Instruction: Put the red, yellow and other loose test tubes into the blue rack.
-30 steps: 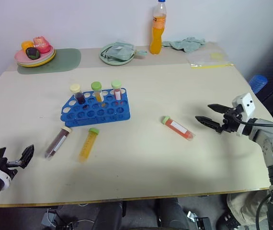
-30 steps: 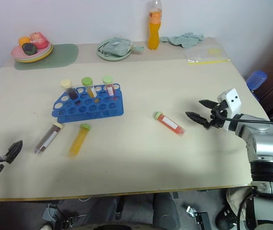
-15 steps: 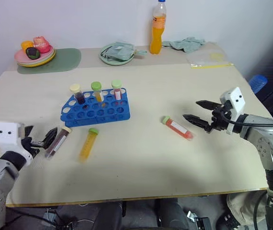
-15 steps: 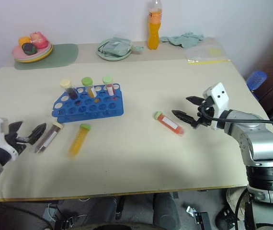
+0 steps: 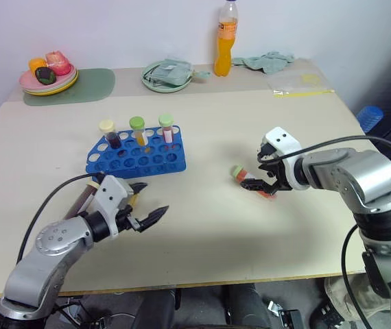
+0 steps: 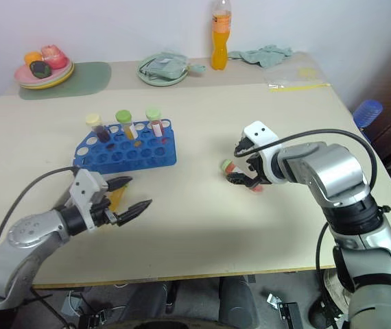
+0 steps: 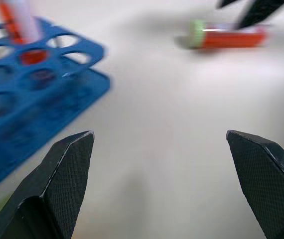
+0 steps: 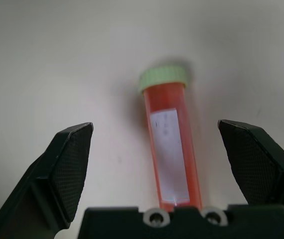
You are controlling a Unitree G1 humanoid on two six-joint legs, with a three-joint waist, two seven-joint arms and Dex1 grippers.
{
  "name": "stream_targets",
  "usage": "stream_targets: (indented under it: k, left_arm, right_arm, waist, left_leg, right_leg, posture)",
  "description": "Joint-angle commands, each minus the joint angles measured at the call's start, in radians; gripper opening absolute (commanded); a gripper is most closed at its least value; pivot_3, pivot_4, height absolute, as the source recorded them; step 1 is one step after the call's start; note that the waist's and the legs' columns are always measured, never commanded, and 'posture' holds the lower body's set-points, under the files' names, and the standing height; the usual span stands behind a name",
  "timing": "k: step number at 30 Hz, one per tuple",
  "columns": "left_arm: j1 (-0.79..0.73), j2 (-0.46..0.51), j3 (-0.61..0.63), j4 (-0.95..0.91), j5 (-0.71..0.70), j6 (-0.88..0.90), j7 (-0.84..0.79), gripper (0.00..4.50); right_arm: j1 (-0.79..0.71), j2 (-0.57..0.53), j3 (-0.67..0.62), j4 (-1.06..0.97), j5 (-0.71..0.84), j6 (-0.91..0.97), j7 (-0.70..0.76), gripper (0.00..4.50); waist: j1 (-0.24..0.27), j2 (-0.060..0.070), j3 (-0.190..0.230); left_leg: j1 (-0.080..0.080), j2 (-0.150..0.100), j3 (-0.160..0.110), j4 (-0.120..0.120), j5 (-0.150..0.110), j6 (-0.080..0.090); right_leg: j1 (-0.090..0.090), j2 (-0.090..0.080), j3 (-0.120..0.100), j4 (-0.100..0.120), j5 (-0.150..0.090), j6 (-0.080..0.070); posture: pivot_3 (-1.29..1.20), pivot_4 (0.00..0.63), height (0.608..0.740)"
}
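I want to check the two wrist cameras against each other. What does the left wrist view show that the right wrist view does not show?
Left wrist view alone: the blue rack with a red tube standing in it, and the right gripper's dark fingertips above the lying tube. Right wrist view alone: the white label on that tube, between open fingers. Both share the red tube with the green cap lying on the table.

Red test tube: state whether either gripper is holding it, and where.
Nothing is held. The right gripper is open astride the red test tube lying on the table; the left gripper is open, empty.
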Motion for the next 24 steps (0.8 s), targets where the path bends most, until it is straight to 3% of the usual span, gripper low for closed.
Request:
stream_targets:
  k: [1,9,12,17,18,21,24]
  left_arm:
    - [0.011,-0.005,-0.076,-0.075,0.023,-0.045,-0.023,4.37]
    - [0.034,-0.024,-0.144,-0.092,0.059,-0.078,-0.016,4.37]
    - [0.037,-0.030,-0.149,-0.093,0.063,-0.080,-0.011,4.50]
    - [0.045,-0.038,-0.149,-0.092,0.071,-0.084,-0.006,4.50]
    - [0.049,-0.039,-0.145,-0.091,0.070,-0.084,-0.004,4.50]
    - [0.063,-0.041,-0.119,-0.086,0.068,-0.087,0.007,4.50]
    - [0.076,-0.060,-0.058,-0.058,0.061,-0.096,0.044,4.50]
  right_arm:
    - [-0.083,0.012,0.057,0.087,-0.012,0.031,0.003,4.47]
    - [-0.232,0.044,0.221,0.321,-0.025,0.042,0.067,4.47]
    - [-0.257,0.048,0.255,0.369,-0.034,0.033,0.086,3.67]
    - [-0.277,0.044,0.282,0.366,-0.042,0.006,0.111,1.12]
    - [-0.271,0.039,0.277,0.340,-0.042,-0.005,0.115,0.83]
    - [-0.218,0.032,0.218,0.240,-0.031,-0.114,0.138,0.83]
    - [-0.077,0.078,0.083,0.100,-0.046,-0.479,0.136,0.83]
  waist:
    - [0.000,0.000,0.000]
    - [-0.003,0.001,0.000]
    - [-0.001,0.001,0.001]
    - [-0.003,0.001,0.001]
    - [-0.003,0.001,0.001]
    - [-0.004,0.001,0.001]
    - [-0.002,0.001,0.001]
  left_leg:
    - [0.000,0.000,0.000,0.000,0.000,0.000]
    - [0.000,0.000,0.001,0.000,0.000,0.000]
    - [-0.001,0.000,0.001,0.000,0.000,0.000]
    - [-0.003,0.000,0.001,0.000,0.000,0.000]
    - [-0.003,0.000,0.001,0.000,0.000,0.000]
    - [-0.004,0.000,0.001,0.000,0.000,0.000]
    - [-0.005,0.000,0.001,0.000,0.000,0.000]
  right_leg:
    - [0.000,0.000,0.000,0.000,0.000,0.000]
    - [-0.001,0.000,0.000,0.000,0.000,0.000]
    - [-0.002,0.000,0.000,0.000,0.000,0.000]
    - [-0.003,0.000,0.000,0.001,0.000,0.001]
    - [-0.003,0.000,0.000,0.001,0.000,0.001]
    - [-0.005,0.000,0.000,0.002,0.000,0.001]
    - [-0.005,0.001,-0.001,0.002,0.000,0.001]
  posture:
    - [0.00,0.150,0.740]
    - [0.00,0.150,0.740]
    - [0.00,0.150,0.740]
    - [0.00,0.150,0.740]
    - [0.00,0.150,0.740]
    - [0.00,0.150,0.740]
    - [0.00,0.150,0.740]
